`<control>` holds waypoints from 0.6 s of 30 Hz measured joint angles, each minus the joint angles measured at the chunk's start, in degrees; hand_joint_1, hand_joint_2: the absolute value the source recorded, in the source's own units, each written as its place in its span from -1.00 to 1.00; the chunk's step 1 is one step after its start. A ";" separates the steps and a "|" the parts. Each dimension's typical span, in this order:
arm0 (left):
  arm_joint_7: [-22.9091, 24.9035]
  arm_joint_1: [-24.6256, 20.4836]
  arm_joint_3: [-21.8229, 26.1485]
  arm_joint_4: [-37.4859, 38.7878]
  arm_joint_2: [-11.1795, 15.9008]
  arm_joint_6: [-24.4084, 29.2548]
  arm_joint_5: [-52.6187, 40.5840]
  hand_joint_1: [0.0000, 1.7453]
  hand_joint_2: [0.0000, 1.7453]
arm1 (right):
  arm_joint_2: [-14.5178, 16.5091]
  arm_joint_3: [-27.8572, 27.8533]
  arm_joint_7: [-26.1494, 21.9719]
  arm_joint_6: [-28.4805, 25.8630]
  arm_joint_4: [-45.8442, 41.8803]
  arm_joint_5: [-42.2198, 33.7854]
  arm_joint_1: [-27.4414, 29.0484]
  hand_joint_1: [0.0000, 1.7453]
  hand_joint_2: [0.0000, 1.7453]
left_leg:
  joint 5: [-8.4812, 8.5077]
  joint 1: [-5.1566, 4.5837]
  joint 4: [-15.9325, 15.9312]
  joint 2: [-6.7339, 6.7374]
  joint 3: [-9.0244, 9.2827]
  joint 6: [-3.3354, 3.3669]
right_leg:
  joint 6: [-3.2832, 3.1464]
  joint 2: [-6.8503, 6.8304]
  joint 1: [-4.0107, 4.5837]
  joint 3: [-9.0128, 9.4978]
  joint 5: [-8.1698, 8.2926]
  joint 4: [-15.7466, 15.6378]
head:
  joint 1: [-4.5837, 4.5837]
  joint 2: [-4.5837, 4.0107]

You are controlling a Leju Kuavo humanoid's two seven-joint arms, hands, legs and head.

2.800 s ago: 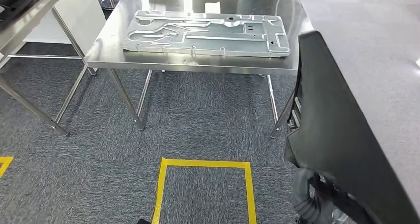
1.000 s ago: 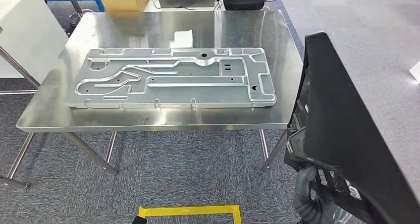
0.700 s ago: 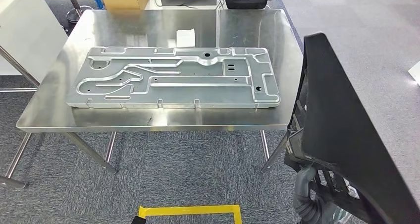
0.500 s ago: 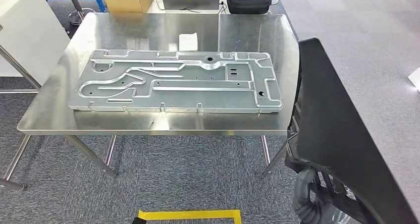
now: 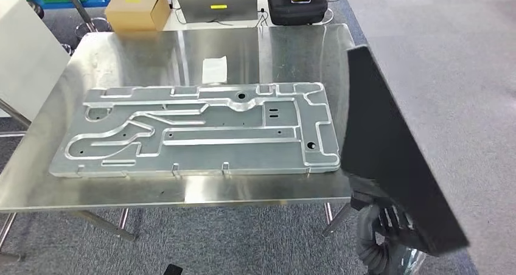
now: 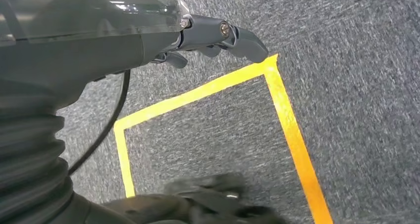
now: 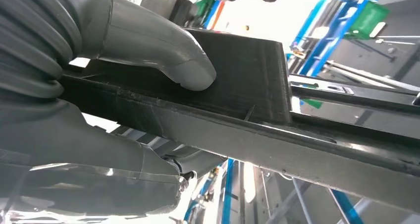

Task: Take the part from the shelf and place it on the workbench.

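The black part (image 5: 389, 159) hides the right edge of the worktop (image 5: 152, 193) and most of the right hand (image 5: 380, 226) under it. In the right wrist view, the part (image 7: 237, 90) covers the fingers below it. By the left hand (image 6: 99, 30), a dark shape on the floor is too blurry to tell.

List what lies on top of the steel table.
On the table lie a large grey metal panel and a white paper slip. The black part in the right hand covers its right edge.
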 joint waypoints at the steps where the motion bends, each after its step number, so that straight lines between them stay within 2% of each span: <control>1: 0.04 0.14 0.15 0.00 0.01 0.03 0.04 -1.00 1.00 | 0.00 -0.01 1.09 0.00 0.33 2.77 0.02 1.00 1.00 | -2.70 0.11 -0.59 0.01 -1.59 -0.19 | 0.07 0.17 -0.06 1.28 -0.87 -0.19 | -0.07 0.01; 2: 0.08 0.25 0.25 0.00 0.02 0.06 0.02 -1.00 1.00 | 0.00 -0.05 2.35 0.00 0.73 6.52 0.03 1.00 1.00 | -3.78 0.20 -2.09 0.02 -2.72 -0.33 | 0.19 0.30 -0.11 2.52 -1.78 -0.25 | -0.12 0.01; 3: 0.13 0.32 0.33 0.00 0.03 0.08 -0.09 -1.00 1.00 | 0.00 -0.16 3.81 0.01 1.26 11.43 0.02 1.00 1.00 | -2.40 0.29 -4.52 0.04 -3.42 -0.37 | 0.35 0.36 -0.15 3.74 -2.72 -0.25 | -0.15 0.00; 4: 0.18 0.40 0.39 0.00 0.04 0.06 -0.27 -1.00 1.00 | -0.02 -0.32 5.63 0.07 1.96 17.30 -0.02 1.00 1.00 | 1.94 0.36 -7.75 0.12 -3.78 -0.29 | 0.56 0.36 -0.16 4.74 -3.68 -0.24 | -0.17 0.01; 5: 0.26 0.47 0.44 0.00 0.06 0.00 -0.52 -1.00 1.00 | -0.19 -0.49 8.13 0.26 2.97 23.94 -0.23 1.00 1.00 | 7.07 0.35 -10.72 0.25 -4.03 -0.13 | 0.83 0.44 -0.09 5.63 -4.63 0.01 | -0.20 0.00; 6: 0.40 0.50 0.47 0.00 0.07 -0.11 -0.83 -1.00 1.00 | -0.56 -0.61 11.14 0.62 4.15 30.38 -0.67 1.00 1.00 | 11.42 0.29 -12.72 0.39 -4.08 0.16 | 1.19 0.55 0.06 6.17 -5.57 0.29 | -0.23 0.00; 7: 0.55 0.49 0.48 0.00 0.08 -0.24 -1.15 -1.00 1.00 | -1.21 -0.64 14.89 1.29 5.58 36.54 -1.32 1.00 1.00 | 14.29 0.21 -13.63 0.47 -4.16 0.53 | 1.60 0.65 0.19 6.49 -6.37 0.53 | -0.26 0.00; 8: 0.67 0.36 0.48 0.00 0.08 -0.34 -1.44 -1.00 1.00 | -2.14 -0.63 18.84 2.16 7.08 41.57 -2.22 1.00 1.00 | 14.97 0.09 -13.53 0.45 -4.23 0.91 | 2.01 0.74 0.28 6.77 -6.97 0.68 | -0.28 -0.01; 9: 0.75 0.14 0.48 0.00 0.08 -0.43 -1.77 -1.00 1.00 | -3.26 -0.60 22.52 3.15 8.67 45.20 -3.37 1.00 1.00 | 14.87 0.12 -13.35 0.35 -4.13 1.35 | 2.43 0.68 0.24 6.91 -7.45 0.59 | -0.28 -0.01; 11: 0.71 -0.28 0.48 -0.01 0.08 -0.57 -2.26 -1.00 1.00 | -5.62 -0.57 27.69 4.89 12.01 48.28 -6.08 1.00 1.00 | 14.71 0.25 -13.65 0.13 -3.98 2.11 | 3.07 0.40 0.01 6.52 -8.54 1.82 | -0.26 0.01; 12: 0.67 -0.45 0.48 -0.02 0.10 -0.66 -2.45 -1.00 1.00 | -6.67 -0.57 28.94 5.47 13.59 48.24 -7.48 1.00 1.00 | 14.59 0.34 -13.87 0.08 -3.83 2.43 | 3.35 0.30 -0.06 5.34 -9.68 4.01 | -0.25 0.01; 13: 0.62 -0.57 0.48 -0.03 0.12 -0.76 -2.54 -1.00 1.00 | -7.53 -0.55 29.38 5.82 14.94 47.73 -8.63 1.00 1.00 | 14.38 0.31 -13.95 0.05 -3.72 2.70 | 3.56 0.24 -0.09 3.26 -11.15 7.54 | -0.23 0.01; 14: 0.58 -0.66 0.48 -0.04 0.14 -0.85 -2.58 -1.00 1.00 | -8.28 -0.51 29.50 6.04 16.16 47.28 -9.49 1.00 1.00 | 14.12 0.24 -13.97 0.01 -3.60 2.93 | 3.71 0.23 -0.09 0.58 -12.61 11.66 | -0.22 0.01; 15: 0.57 -0.71 0.48 -0.04 0.15 -0.92 -2.60 -1.00 1.00 | -8.92 -0.43 29.55 6.19 17.28 47.08 -10.05 1.00 1.00 | 13.84 0.16 -13.97 -0.07 -3.39 3.07 | 3.80 0.23 -0.09 -2.03 -13.41 15.27 | -0.23 0.00; 16: 0.57 -0.70 0.48 -0.03 0.15 -0.98 -2.61 -1.00 1.00 | -9.47 -0.32 29.66 6.29 18.29 47.03 -10.38 1.00 1.00 | 13.49 0.07 -13.97 -0.19 -3.06 3.16 | 3.79 0.23 -0.09 -4.08 -13.06 17.45 | -0.23 0.00; 17: 0.57 -0.63 0.48 -0.03 0.15 -1.04 -2.65 -1.00 1.00 | -9.93 -0.20 29.89 6.39 19.15 47.20 -10.57 1.00 1.00 | 13.10 -0.02 -13.97 -0.35 -2.55 3.18 | 3.66 0.23 -0.07 -5.06 -11.26 17.26 | -0.23 -0.01; 18: 0.56 -0.55 0.48 -0.02 0.15 -1.09 -2.71 -1.00 1.00 | -10.31 -0.08 30.26 6.55 19.82 47.59 -10.74 1.00 1.00 | 12.69 -0.09 -13.98 -0.50 -1.92 3.16 | 3.43 0.24 -0.02 -5.04 -8.41 14.95 | -0.23 -0.01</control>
